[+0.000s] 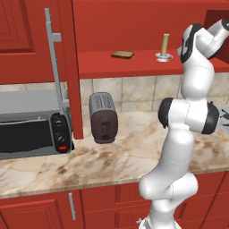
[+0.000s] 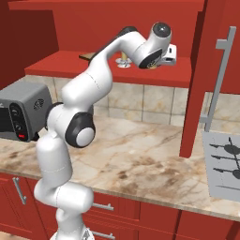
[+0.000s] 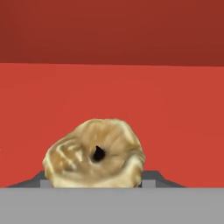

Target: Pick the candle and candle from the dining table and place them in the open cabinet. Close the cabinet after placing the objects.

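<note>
The squat brass-gold candle (image 3: 94,154) sits between the two grey fingertips of my gripper (image 3: 97,180), which is shut on it above the cabinet's red inner shelf (image 3: 175,109). My wrist (image 2: 159,47) reaches into the open cabinet (image 2: 154,70) over the right part of that shelf. The slim olive-gold stick candle (image 1: 165,43) stands upright on its clear round dish (image 1: 164,57) on the shelf (image 1: 134,65), just left of my arm. In the right base view its dish (image 2: 123,64) peeks out behind my forearm. The dining table is out of view.
A flat brown slab (image 1: 122,54) lies on the shelf left of the stick candle. The cabinet doors (image 1: 67,67) (image 2: 199,75) hang open on both sides. A toaster (image 1: 103,117), a toaster oven (image 1: 31,129) and a stovetop (image 2: 225,164) stand on the marbled counter (image 1: 112,161).
</note>
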